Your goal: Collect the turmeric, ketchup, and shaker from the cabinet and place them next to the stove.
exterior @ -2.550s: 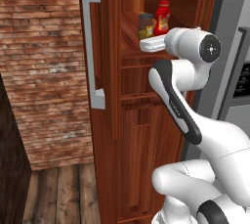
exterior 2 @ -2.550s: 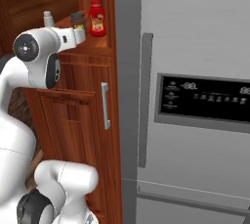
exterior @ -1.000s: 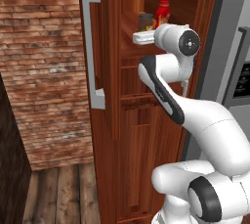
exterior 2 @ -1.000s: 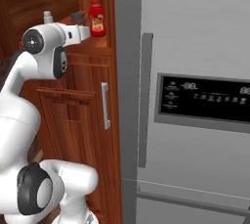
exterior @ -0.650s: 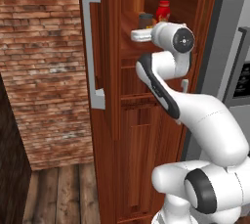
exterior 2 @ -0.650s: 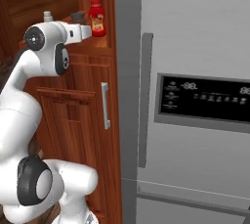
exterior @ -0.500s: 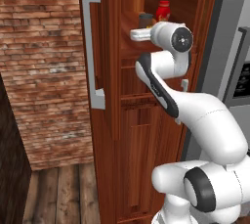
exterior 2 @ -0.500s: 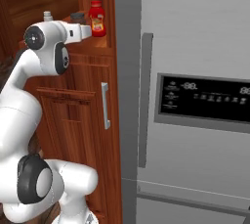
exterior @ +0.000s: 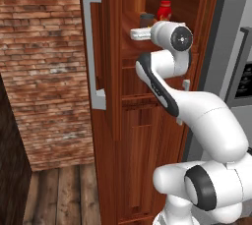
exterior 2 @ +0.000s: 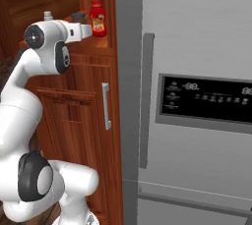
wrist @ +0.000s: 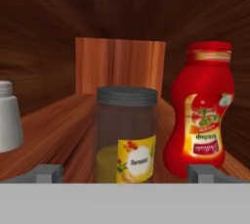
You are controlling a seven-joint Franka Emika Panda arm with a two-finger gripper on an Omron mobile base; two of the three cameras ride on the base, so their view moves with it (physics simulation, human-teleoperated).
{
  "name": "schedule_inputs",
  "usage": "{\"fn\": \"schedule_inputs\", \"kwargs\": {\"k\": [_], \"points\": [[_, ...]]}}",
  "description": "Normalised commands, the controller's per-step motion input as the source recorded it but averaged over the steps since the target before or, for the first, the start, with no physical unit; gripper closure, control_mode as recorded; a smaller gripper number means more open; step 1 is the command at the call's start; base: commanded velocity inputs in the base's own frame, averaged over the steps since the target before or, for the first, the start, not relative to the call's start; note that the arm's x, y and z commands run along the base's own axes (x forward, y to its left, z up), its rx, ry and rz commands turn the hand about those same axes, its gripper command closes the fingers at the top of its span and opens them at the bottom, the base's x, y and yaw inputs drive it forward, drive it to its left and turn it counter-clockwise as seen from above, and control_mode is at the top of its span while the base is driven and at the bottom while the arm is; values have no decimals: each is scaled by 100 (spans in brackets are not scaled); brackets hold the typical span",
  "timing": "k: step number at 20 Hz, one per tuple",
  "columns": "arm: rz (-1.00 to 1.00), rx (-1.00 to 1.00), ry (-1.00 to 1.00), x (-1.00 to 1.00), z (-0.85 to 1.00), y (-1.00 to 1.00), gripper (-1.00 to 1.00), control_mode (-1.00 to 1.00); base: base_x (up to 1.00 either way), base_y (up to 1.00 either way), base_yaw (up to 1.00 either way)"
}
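Inside the reddish-brown wooden pantry cabinet [exterior: 123, 96], shelf niche: clear glass turmeric jar w/ dark lid [wrist: 126, 135] sitting centre, red ketchup squeeze bottle [wrist: 201, 110] beside it, pale shaker [wrist: 9, 118] opposite. Jaws standing wide, lining up; next, prob. advancing to straddle jar, then closing.

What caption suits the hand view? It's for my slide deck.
Open hand lined up on the turmeric, ketchup right, shaker left, on the cabinet shelf.
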Motion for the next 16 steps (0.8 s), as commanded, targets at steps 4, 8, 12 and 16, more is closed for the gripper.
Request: {"fn": "schedule_inputs", "kwargs": {"k": [4, 8, 12, 16], "points": [[-1, 1, 0, 24, 2, 0, -100, -100, 0, 0, 0], [0, 7, 5, 13, 10, 0, -100, -100, 0, 0, 0], [0, 5, 4, 5, 0, 0, -100, -100, 0, 0, 0], [0, 0, 0, 0, 0, 0, -100, -100, 0, 0, 0]]}}
